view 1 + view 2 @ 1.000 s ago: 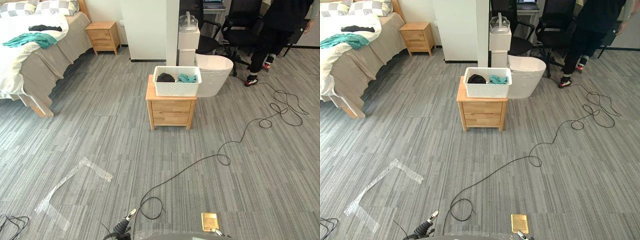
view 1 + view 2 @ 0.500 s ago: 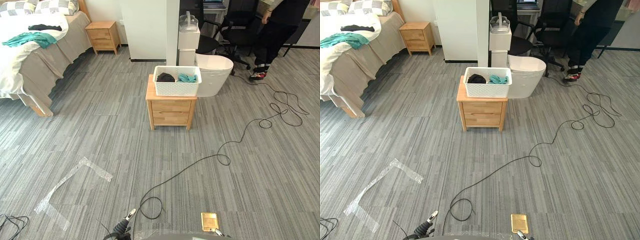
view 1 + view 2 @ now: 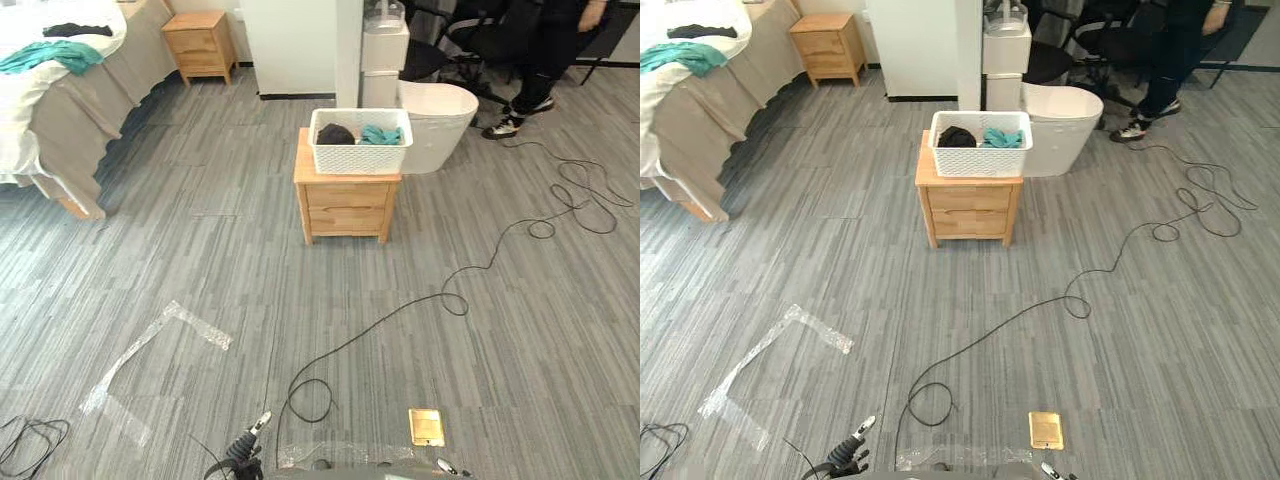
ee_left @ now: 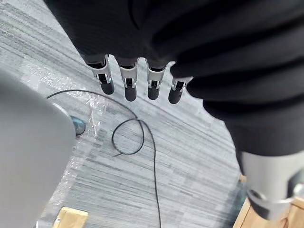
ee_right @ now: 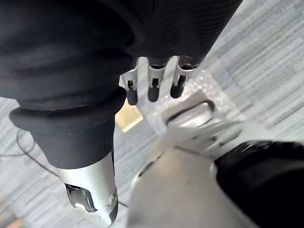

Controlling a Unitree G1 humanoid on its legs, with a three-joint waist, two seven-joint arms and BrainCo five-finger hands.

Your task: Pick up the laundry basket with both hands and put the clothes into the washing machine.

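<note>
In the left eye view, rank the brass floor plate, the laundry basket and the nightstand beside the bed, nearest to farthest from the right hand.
1. Brass floor plate, on the floor just past the right hand.
2. Laundry basket, ahead, mid-room.
3. Bedside nightstand, far back left.

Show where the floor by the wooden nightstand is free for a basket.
The grey striped floor is bare in front of the light wooden nightstand and leftward toward the bed. Crowded: the white perforated basket nearly fills the nightstand's top, and the white rounded machine stands close at its right rear.
</note>
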